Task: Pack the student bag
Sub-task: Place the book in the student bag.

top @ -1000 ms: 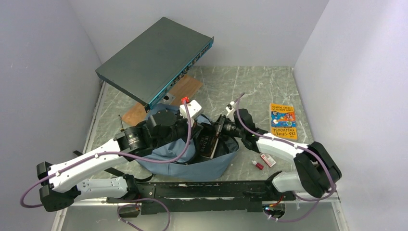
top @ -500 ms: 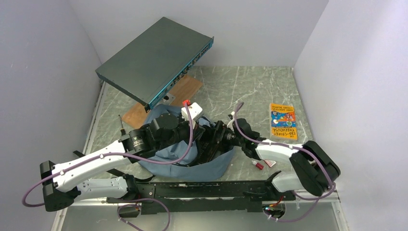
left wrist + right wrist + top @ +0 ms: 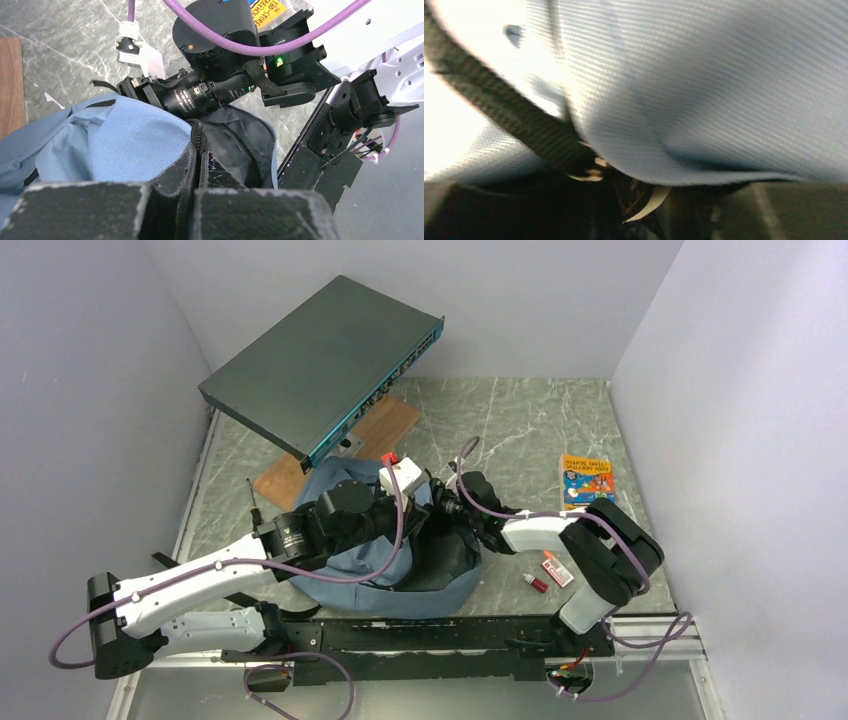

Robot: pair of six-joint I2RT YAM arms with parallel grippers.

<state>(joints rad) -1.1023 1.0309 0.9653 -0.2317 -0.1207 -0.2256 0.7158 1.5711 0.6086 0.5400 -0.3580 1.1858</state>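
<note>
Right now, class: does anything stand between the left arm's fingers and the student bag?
Nothing visible does. The left fingers are shut directly on the black zipper rim of the student bag, at the edge of its opening. The right arm lies beyond that rim, not between them.

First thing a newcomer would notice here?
The blue-grey student bag lies front and centre. The left claw pinches its black zipper rim, and the right claw is pressed into its fabric by the dark opening. At rear left, a big dark metal box sits tilted.
</note>
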